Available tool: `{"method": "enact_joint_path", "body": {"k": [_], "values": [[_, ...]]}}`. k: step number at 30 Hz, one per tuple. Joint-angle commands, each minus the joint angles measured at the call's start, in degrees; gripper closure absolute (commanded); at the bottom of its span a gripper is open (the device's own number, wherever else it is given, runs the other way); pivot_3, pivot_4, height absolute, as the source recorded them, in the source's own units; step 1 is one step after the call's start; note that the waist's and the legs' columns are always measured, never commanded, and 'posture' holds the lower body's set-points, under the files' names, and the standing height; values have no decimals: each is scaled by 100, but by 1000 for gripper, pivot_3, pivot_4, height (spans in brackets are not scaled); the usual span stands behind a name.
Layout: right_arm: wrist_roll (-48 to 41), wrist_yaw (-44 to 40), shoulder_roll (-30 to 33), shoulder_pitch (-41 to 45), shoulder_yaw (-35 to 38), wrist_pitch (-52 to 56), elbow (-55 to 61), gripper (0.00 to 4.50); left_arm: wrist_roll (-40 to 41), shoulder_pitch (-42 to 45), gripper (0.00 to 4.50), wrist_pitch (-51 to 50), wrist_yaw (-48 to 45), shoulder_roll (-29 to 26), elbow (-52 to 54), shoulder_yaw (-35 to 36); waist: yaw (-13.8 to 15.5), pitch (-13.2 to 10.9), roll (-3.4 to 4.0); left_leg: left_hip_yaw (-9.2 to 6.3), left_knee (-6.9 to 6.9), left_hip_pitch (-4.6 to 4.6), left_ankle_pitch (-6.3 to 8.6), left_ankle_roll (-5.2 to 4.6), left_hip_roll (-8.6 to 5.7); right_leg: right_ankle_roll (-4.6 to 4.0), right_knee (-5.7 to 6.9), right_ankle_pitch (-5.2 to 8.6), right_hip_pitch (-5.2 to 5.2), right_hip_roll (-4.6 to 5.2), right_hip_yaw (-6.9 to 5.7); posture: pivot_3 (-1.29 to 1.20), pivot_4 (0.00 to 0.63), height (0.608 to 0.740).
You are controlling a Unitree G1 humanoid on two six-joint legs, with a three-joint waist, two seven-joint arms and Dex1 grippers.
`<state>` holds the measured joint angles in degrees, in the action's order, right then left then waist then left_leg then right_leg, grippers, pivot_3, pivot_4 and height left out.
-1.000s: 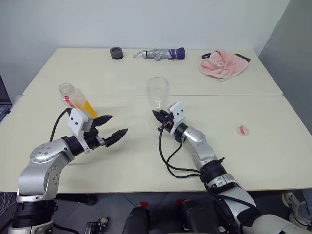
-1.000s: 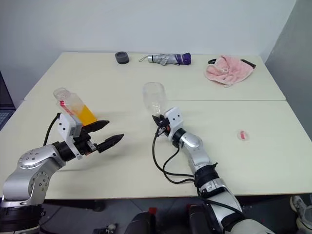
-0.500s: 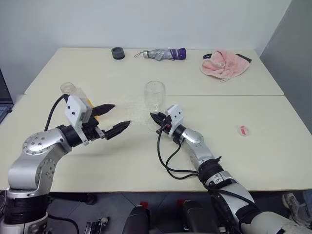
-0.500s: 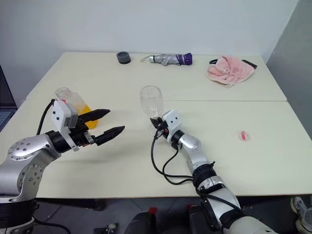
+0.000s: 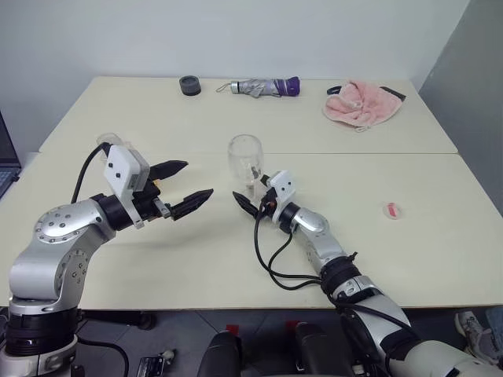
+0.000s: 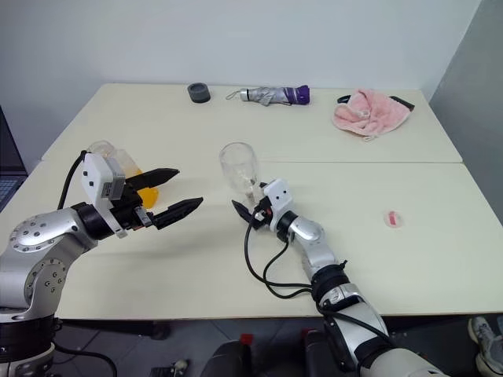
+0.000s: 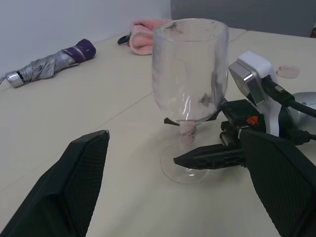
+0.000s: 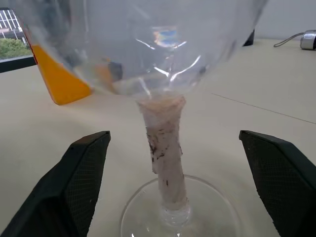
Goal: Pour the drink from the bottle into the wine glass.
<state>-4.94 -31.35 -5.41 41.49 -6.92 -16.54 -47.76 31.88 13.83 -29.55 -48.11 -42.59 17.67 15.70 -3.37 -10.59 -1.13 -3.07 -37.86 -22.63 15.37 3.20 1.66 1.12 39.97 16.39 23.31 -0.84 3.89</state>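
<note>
Near the table's (image 5: 440, 259) middle stands the glass (image 5: 245, 161), upright and empty; the right gripper (image 5: 250, 203) sits at its stem with fingers spread wide, clear of it (stem between them); the left gripper (image 5: 182, 188) hovers off to the left, fingers apart, holding nothing; behind it stands the bottle (image 6: 118, 169) with orange drink (image 8: 59, 79).

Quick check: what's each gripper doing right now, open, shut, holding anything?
Left gripper: open, holding nothing.
Right gripper: open, fingers either side of the wine glass stem, not gripping it.

Cream table (image 5: 330, 236), plain white wall (image 5: 236, 35)
</note>
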Motion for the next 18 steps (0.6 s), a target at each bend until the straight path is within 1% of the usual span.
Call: {"method": "enact_joint_path", "body": {"k": [1,10,14,18], "values": [[40,-64,-23,17,-14,-43,155,25,59,75,0,71,-11,-79,173,65,0,0,0,0,0,0,0,0,0,0,0,0,0,0,0,0,150,740],[103,-282,193,-318,-90,95,521,25,88,-32,0,114,15,0,205,113,1,0,0,0,0,-1,0,0,0,0,-1,0,0,0,0,0,150,740],[132,-423,448,-631,-172,308,1010,25,81,-367,0,163,70,123,261,140,4,0,0,1,1,0,0,0,1,0,-1,0,0,0,2,0,150,740],[139,-613,799,-1040,-275,680,1806,25,49,-732,0,186,216,284,219,195,7,0,0,-2,0,-2,0,0,2,0,-1,0,0,1,2,0,150,740]]}}
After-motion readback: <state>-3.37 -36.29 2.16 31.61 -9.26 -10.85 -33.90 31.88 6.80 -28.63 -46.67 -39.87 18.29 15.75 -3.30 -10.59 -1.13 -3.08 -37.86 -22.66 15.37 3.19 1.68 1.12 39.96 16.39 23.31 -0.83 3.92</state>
